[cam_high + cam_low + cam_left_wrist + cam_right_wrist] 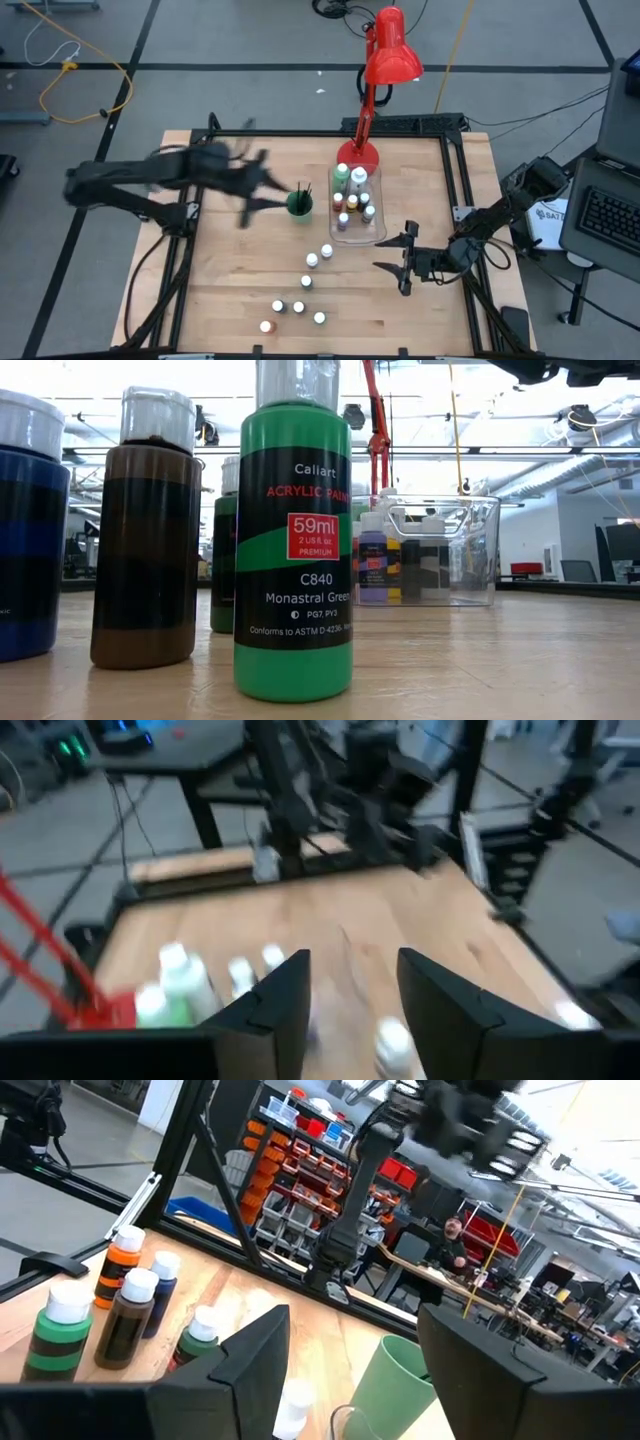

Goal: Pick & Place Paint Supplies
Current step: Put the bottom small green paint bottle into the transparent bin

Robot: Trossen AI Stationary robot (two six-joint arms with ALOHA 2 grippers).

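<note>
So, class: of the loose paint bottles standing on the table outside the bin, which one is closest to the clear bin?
The white-capped bottle just below the clear bin's lower-left corner. The other loose bottles trail away from it toward the table's front edge.

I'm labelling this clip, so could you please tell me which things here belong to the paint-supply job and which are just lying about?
Job:
paint bottles on the table
bottles in the clear bin
brushes

Lying about:
red desk lamp
green cup
clear bin

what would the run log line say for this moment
left gripper: open, empty, beside green cup | right gripper: open, empty, beside clear bin | loose paint bottles: still on table
</note>
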